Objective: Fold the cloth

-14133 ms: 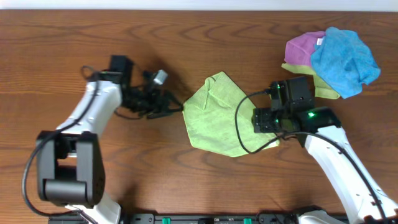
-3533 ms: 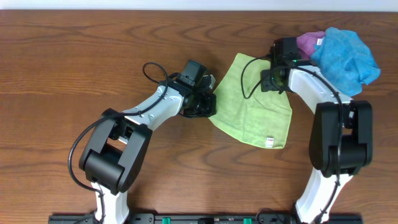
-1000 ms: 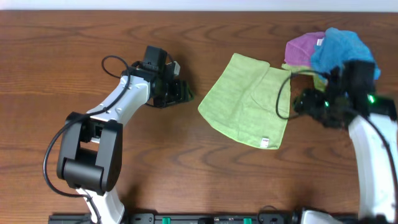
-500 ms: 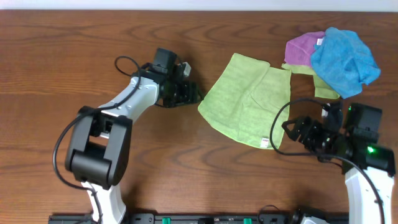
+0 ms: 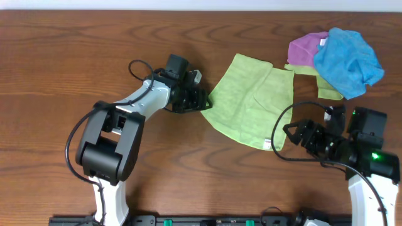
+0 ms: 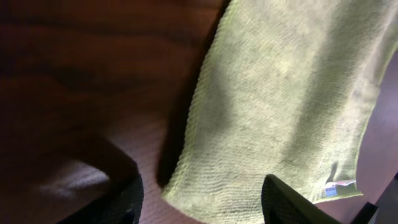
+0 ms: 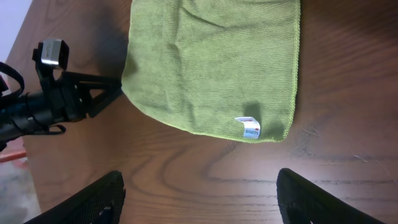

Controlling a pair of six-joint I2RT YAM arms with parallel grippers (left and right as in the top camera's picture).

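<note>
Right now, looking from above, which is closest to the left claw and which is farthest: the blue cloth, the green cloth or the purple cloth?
Counting out from the left claw:
1. green cloth, right beside it, its edge at the claw tips.
2. purple cloth, farther to the right, toward the back of the table.
3. blue cloth, past the purple one, farthest right.

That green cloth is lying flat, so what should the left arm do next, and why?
Probably ease the left claw forward and close it on the near edge of the green cloth. The claw is open and holds nothing, and in its wrist view that edge already lies between its fingers. The right claw, also open, waits by the tagged corner.
</note>
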